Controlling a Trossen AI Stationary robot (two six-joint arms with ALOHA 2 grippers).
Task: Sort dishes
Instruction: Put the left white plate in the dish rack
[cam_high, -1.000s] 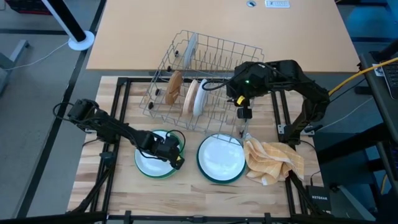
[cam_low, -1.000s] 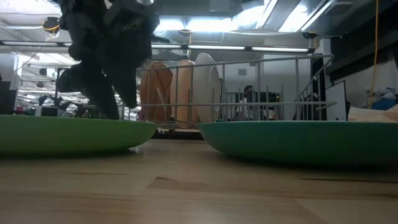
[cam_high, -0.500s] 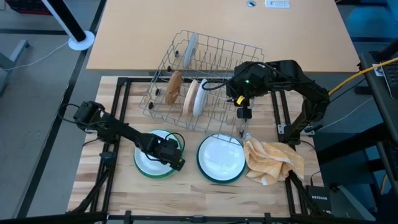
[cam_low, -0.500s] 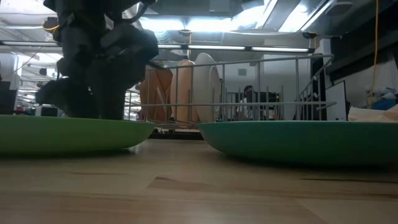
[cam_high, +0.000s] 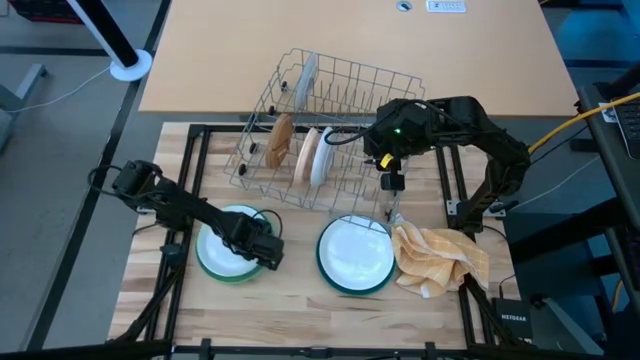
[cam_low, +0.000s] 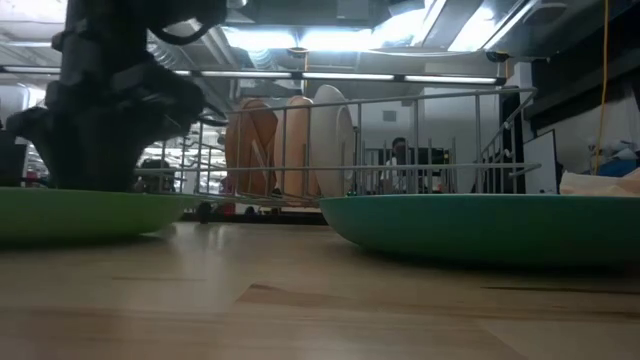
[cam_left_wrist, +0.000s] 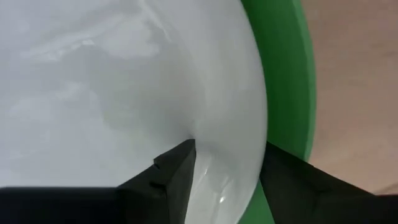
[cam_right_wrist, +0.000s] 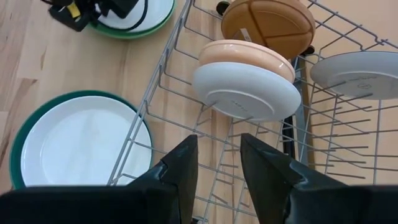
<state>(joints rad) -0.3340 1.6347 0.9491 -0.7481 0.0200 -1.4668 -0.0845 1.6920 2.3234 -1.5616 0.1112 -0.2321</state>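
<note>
A white plate (cam_high: 222, 252) lies nested in a green plate (cam_high: 201, 266), which rests flat on the wooden table at the near left. My left gripper (cam_high: 258, 250) points down over their right side, still closing on the white plate. To the right, another white plate (cam_high: 355, 252) lies in a teal plate (cam_high: 324, 270). A brown plate (cam_right_wrist: 267, 25), a tan one (cam_right_wrist: 245, 53) and a white one (cam_right_wrist: 245, 90) stand on edge in the grey wire rack (cam_high: 300, 100). My right gripper (cam_right_wrist: 219, 155) hangs open above the rack's near right corner, holding nothing. My left gripper has the white plate's rim (cam_left_wrist: 239, 124) on its right side between its two fingers. One finger (cam_left_wrist: 180, 168) stands inside the plate, the other (cam_left_wrist: 292, 183) outside the rim over the green plate. The fingers come from above, pointing down. Both plates lie flat on the table.
A crumpled yellow checked cloth (cam_high: 440, 258) lies just right of the teal plate. The rack stands at the far middle of the table, on the black frame. Bare wood shows along the near edge in front of both plates.
My left gripper has gone toward the table's left edge and a little down, rolling its wrist. The green plate and the white plate in it have slid left along the table, widening the gap to the teal plate.
</note>
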